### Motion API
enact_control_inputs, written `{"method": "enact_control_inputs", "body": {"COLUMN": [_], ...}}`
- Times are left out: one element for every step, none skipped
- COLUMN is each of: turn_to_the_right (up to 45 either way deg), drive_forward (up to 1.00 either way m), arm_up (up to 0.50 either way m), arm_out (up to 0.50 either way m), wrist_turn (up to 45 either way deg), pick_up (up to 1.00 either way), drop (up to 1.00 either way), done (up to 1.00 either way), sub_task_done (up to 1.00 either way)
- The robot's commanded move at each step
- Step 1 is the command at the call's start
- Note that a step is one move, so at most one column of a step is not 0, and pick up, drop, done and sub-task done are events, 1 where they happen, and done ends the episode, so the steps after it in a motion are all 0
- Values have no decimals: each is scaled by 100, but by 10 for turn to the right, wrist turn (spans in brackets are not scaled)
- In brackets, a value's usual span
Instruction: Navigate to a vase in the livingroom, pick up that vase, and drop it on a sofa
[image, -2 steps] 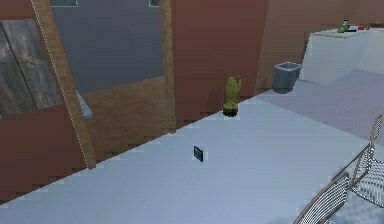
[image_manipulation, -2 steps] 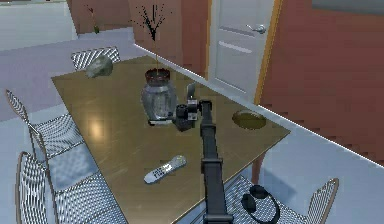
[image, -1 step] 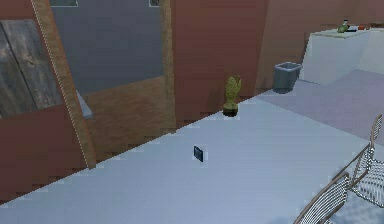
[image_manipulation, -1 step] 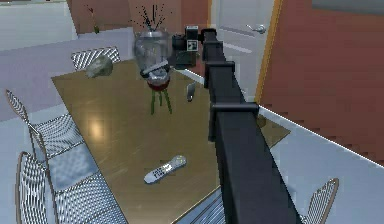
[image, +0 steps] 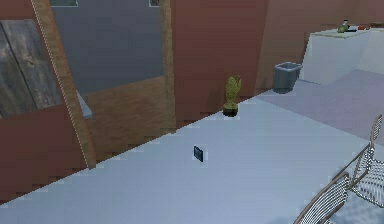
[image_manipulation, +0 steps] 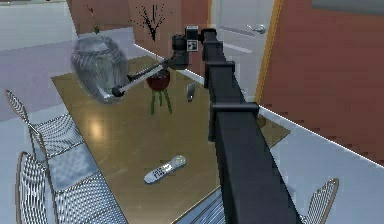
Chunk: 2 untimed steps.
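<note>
In the arm side view a large grey ribbed vase (image_manipulation: 95, 60) hangs at the far end of my gripper (image_manipulation: 121, 91), above the far left corner of a wooden table (image_manipulation: 120, 140). The gripper holds this vase. My dark arm (image_manipulation: 235, 130) reaches up over the table, with its two white marker squares (image_manipulation: 186, 43) at the wrist. The thin fingers (image_manipulation: 145, 76) slant down and left to the vase's lower right side.
On the table lie a grey remote (image_manipulation: 165, 172), a red bowl-like thing on a stand (image_manipulation: 158, 86) and a small dark item (image_manipulation: 190, 92). Wire chairs (image_manipulation: 50, 150) flank it. Ahead stand a potted cactus (image: 232, 95), a bin (image: 287, 77), a white counter (image: 345, 55) and a doorway (image: 120, 90).
</note>
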Motion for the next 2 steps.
{"method": "enact_control_inputs", "body": {"turn_to_the_right": [0, 0], "drive_forward": [0, 0], "arm_up": [0, 0], "arm_out": [0, 0], "wrist_turn": [-450, -60], "pick_up": [0, 0], "drop": [0, 0], "done": [0, 0], "sub_task_done": [0, 0]}}
